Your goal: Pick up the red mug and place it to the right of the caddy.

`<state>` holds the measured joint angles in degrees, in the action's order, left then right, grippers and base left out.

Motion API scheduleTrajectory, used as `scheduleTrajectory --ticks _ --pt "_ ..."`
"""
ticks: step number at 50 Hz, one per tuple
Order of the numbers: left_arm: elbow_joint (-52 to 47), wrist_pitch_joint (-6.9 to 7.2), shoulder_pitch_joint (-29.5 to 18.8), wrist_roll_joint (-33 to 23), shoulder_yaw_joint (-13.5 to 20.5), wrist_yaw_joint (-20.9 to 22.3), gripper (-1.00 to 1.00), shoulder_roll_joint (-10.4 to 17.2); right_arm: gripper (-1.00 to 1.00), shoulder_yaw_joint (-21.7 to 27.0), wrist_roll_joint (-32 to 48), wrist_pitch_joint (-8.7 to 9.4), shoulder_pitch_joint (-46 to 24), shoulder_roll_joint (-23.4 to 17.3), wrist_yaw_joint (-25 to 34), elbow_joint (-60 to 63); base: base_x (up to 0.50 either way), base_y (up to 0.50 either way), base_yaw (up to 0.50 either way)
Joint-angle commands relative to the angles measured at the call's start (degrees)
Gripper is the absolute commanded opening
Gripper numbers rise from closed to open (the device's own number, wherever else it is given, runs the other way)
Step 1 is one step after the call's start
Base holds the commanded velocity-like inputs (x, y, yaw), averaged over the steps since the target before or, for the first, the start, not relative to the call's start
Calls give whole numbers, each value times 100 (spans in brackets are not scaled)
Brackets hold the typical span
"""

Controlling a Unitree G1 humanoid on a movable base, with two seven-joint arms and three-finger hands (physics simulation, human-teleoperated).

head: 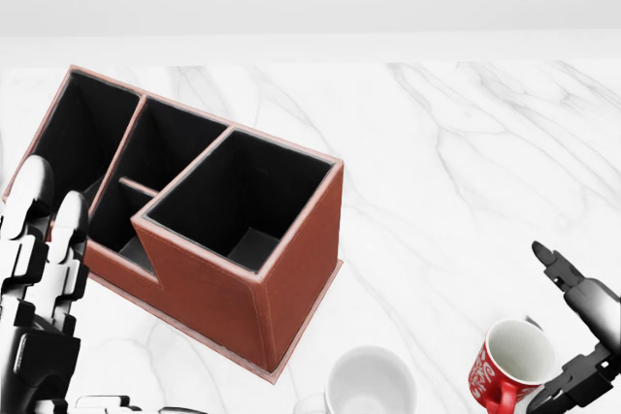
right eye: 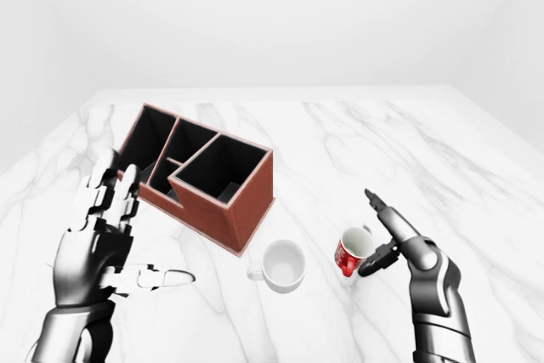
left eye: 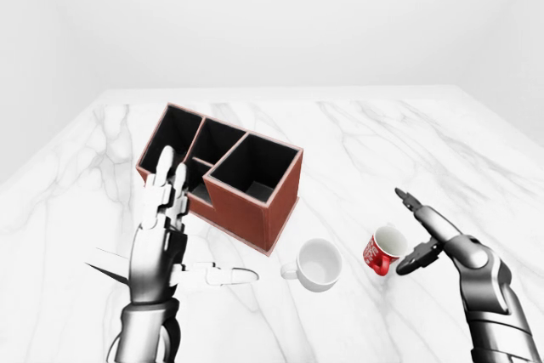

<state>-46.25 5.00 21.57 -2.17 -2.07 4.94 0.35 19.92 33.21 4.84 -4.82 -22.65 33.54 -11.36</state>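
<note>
Two robot hands reach over a white marble counter (left eye: 399,133) that carries three things: a caddy and two mugs. Every place below is given relative to the caddy, as the left-eye view shows it.

The caddy (left eye: 223,174) is a reddish-brown box with black-lined open compartments, set at an angle near the middle of the counter, its tallest compartment at its lower right end.

Below and just to the right of the caddy's lower right corner stands a white mug (left eye: 317,264), upright, mouth open upward, its handle pointing left.

The red mug (left eye: 382,249) sits farther right of the caddy and a little below it, beyond the white mug. It has white lettering on its side and a white interior, and it is upright, so that its mouth faces up. Whether it rests on the counter or is slightly lifted cannot be told.

The right hand (left eye: 418,231), dark with a silver wrist, is just to the right of the red mug. Its fingers are spread apart, one pointing up and left above the mug's rim, another curled beneath the mug's right side. They stand around the mug without closing on it.

The left hand (left eye: 166,240), silver, is held up at the caddy's lower left, overlapping its left end. Its fingers are extended upward, its thumb points right toward the white mug, and it grips nothing.
</note>
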Motion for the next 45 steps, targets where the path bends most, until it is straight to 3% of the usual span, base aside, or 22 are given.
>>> scheduleTrajectory --ticks 1,11,28,32,45 --pt "-58 0 6 33 65 31 100 -16 100 -34 25 -8 -25 -20 -45 -120 0 0 0" --pt "-5 0 8 8 46 33 100 -30 100 -90 39 -5 -89 -29 -102 -239 0 0 0" --pt "-21 0 13 33 82 47 100 -33 100 -256 90 -130 -237 -58 -353 -705 0 0 0" --pt "-34 0 2 42 100 52 100 -36 100 -374 145 -277 -379 -77 -587 -1129 0 0 0" --pt "-55 0 12 41 114 68 100 -48 100 -479 180 -321 -355 -78 -699 -1243 0 0 0"
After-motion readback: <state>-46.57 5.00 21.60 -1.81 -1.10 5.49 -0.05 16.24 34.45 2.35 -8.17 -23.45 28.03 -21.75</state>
